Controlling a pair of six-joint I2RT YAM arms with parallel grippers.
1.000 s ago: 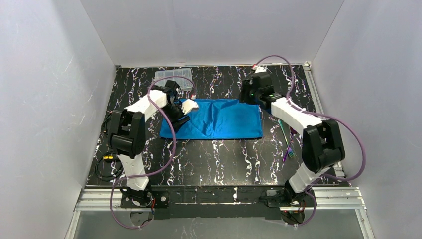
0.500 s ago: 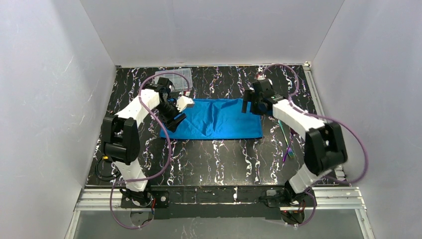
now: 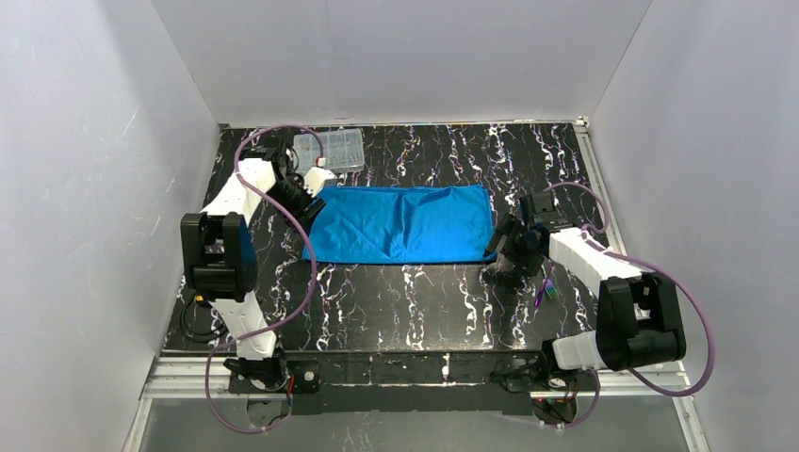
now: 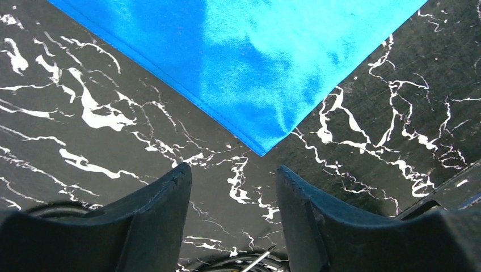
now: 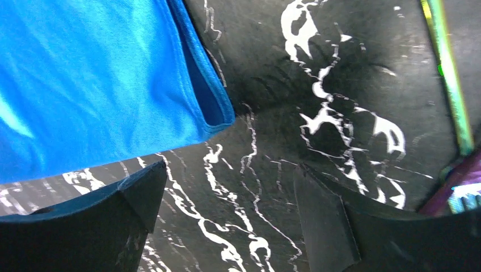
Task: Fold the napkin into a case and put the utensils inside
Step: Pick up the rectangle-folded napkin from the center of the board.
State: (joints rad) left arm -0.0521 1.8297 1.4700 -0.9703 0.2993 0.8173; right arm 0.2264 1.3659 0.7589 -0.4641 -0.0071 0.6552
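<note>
Left pincer [image 4: 232, 177] sits about half parted with nothing in it, just bare table [image 4: 397, 113] under the gap. One corner of the blue napkin [image 4: 255, 56] points right at that gap, close to the fingertips but not touching them. In the top view that's the napkin's near left corner. Can't tell how high the pincer is off the table.

Right pincer [image 5: 230, 170] is spread wide and also holding nothing. The napkin's near right corner [image 5: 218, 116] lies just past its gap, and you can see a doubled edge there, so the cloth is folded over.

The utensils [image 3: 545, 282] are the hard part. They lie by the table's right edge and the right arm [image 3: 584, 259] covers most of them from above, so I can't count them. The right wrist view only catches a thin green one [image 5: 448, 73], cut off by the frame, and a purple bit low in the corner behind a finger.

The napkin [image 3: 400, 224] lies flat as a long rectangle in the far half of the table, roughly mid-width. A clear box [image 3: 330, 149] sits toward the far left corner with a purple cable [image 3: 283, 132] arching near it.

There's a broad stretch of bare table [image 3: 415, 301] between the napkin and the near edge, and a narrower strip along the far edge
</note>
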